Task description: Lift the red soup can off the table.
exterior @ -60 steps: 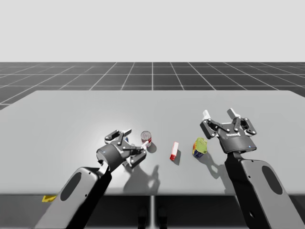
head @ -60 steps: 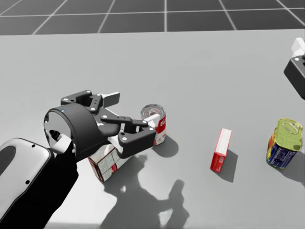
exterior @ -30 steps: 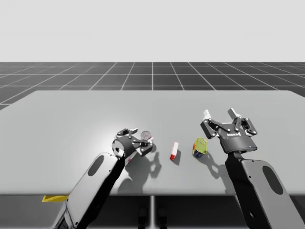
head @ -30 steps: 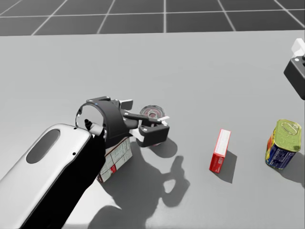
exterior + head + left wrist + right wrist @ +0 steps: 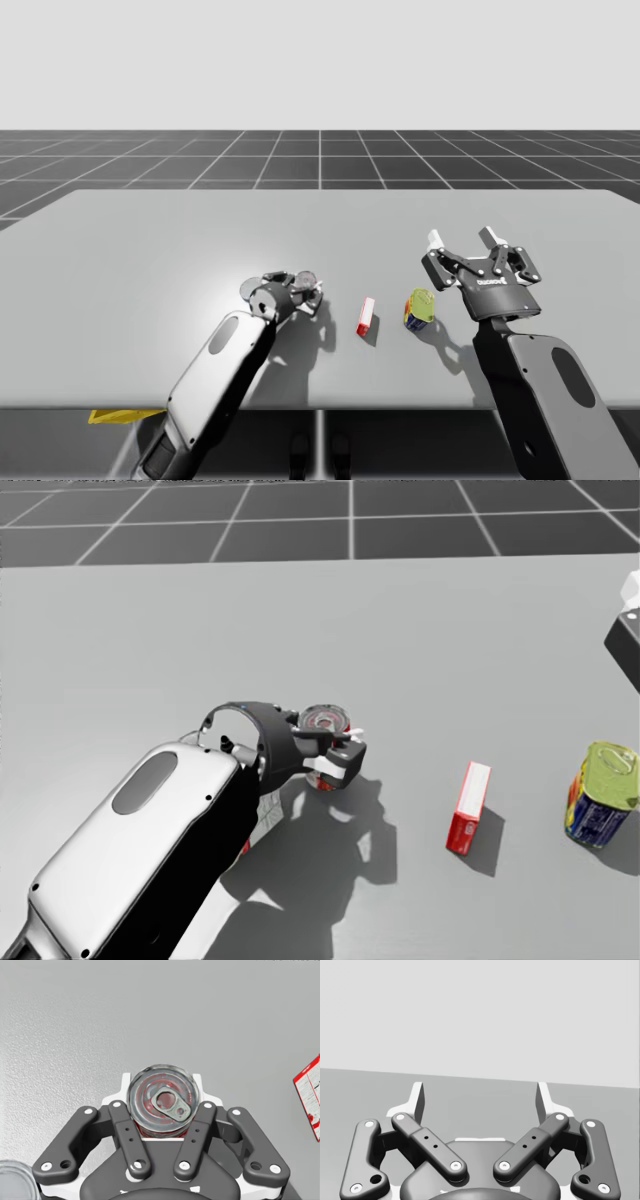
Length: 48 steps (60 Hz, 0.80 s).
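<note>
Change: left gripper (image 5: 162, 1091) is now closed over the red soup can (image 5: 161, 1100) from above; a second ago it was held open beside it.
Grip: the can's sides are pressed by both fingers.
Can: it seems to be standing on the table (image 5: 150, 250), so only lifting is left.
Other side: right gripper (image 5: 480, 1094) is held wide open, empty, far right of the can.
Writing: none can be read.

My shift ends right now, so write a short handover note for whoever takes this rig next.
Left claw: shut on the red soup can from above, a finger on each side.
Right claw: open, holding nothing, near the yellow-topped can.
Done: can grasped.
Left: lift it off the table; I can't tell whether it is clear of the surface.
The small red box stands apart from it.
</note>
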Each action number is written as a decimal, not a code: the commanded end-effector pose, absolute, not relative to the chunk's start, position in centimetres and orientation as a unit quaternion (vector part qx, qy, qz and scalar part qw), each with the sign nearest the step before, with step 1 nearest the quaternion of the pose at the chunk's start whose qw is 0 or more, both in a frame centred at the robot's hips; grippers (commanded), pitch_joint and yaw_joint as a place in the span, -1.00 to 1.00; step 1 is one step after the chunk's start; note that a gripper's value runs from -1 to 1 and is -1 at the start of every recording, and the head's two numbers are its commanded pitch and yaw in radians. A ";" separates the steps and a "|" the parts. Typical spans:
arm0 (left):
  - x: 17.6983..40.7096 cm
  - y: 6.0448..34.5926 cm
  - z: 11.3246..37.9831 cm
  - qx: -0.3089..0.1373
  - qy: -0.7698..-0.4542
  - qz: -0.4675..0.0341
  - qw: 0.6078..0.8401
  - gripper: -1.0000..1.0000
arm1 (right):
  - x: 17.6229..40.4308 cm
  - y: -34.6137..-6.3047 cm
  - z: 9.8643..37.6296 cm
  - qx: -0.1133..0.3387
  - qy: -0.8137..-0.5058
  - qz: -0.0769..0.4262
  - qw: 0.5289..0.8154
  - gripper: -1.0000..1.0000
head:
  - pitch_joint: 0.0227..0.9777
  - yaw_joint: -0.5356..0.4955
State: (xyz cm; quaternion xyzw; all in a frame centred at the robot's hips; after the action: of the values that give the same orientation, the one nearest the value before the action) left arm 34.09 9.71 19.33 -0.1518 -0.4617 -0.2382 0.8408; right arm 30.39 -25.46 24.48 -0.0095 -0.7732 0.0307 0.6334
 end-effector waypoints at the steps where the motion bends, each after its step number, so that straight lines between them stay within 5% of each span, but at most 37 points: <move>1: 33.9 10.0 18.3 -0.162 -0.442 -0.250 0.846 1.00 | 30.4 -25.5 24.5 -0.011 -0.773 0.031 0.634 -1.00 | 0.51 0.18; 27: 33.1 9.3 18.0 -0.168 -0.435 -0.268 0.843 1.00 | 30.4 -25.6 24.4 -0.012 -0.774 0.030 0.633 -1.00 | -0.02 0.20; 48: 32.4 8.7 20.9 -0.177 -0.460 -0.274 0.826 1.00 | 30.4 -25.7 24.4 -0.012 -0.774 0.030 0.633 -1.00 | -0.10 0.21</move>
State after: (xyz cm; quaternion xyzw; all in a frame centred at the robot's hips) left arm 33.02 10.06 19.30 -0.1374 -0.4669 -0.2373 0.8407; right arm 30.37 -25.64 24.43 -0.0126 -0.7737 0.0298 0.6327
